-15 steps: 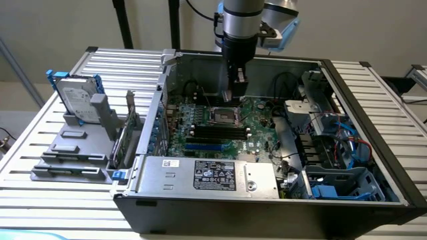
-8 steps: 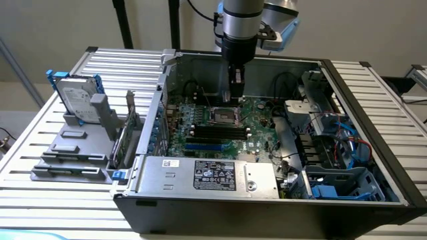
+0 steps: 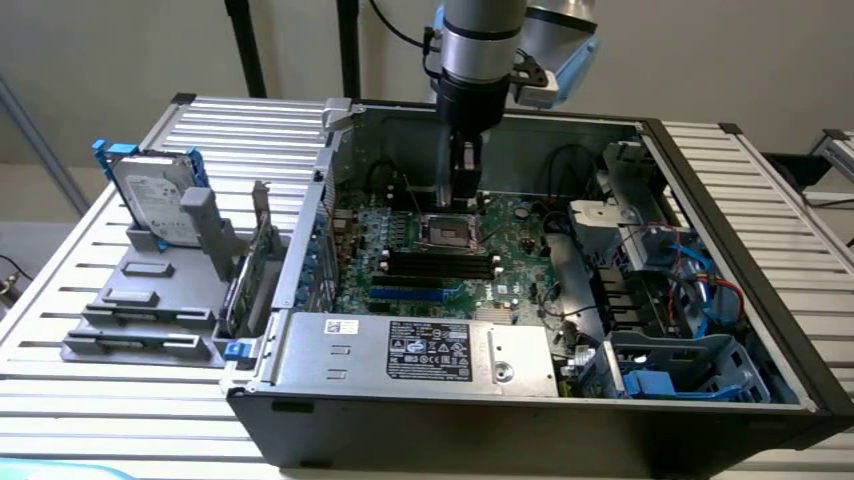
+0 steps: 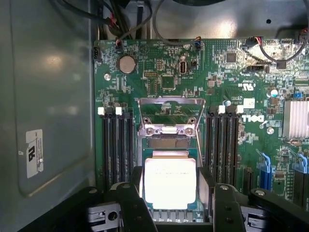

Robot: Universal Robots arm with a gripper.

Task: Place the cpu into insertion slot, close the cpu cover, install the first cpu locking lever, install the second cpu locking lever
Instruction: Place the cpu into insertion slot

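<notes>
The gripper [image 3: 454,212] is seen lowered into an open computer case [image 3: 641,440], which is set on a slatted table [image 3: 120,400]. It is held directly over the insertion slot [image 3: 451,233] on the green motherboard [image 3: 514,235]. In the wrist view, the cpu [image 4: 170,182] is pinched between the two black fingers [image 4: 131,205], which are pressed against its opposite edges, and its silvery face is turned up toward the camera. The cpu is positioned over the insertion slot [image 4: 169,142], part of which is left showing beyond the chip; the chip is not yet seated. The cpu cover [image 4: 170,112] is swung open and stands raised at the slot's far side. Long black memory slots [image 4: 116,145] are seen on both sides of the slot. A hard drive [image 3: 158,195] is propped on a grey tray [image 3: 134,300] outside the case, at the exterior view's left.
</notes>
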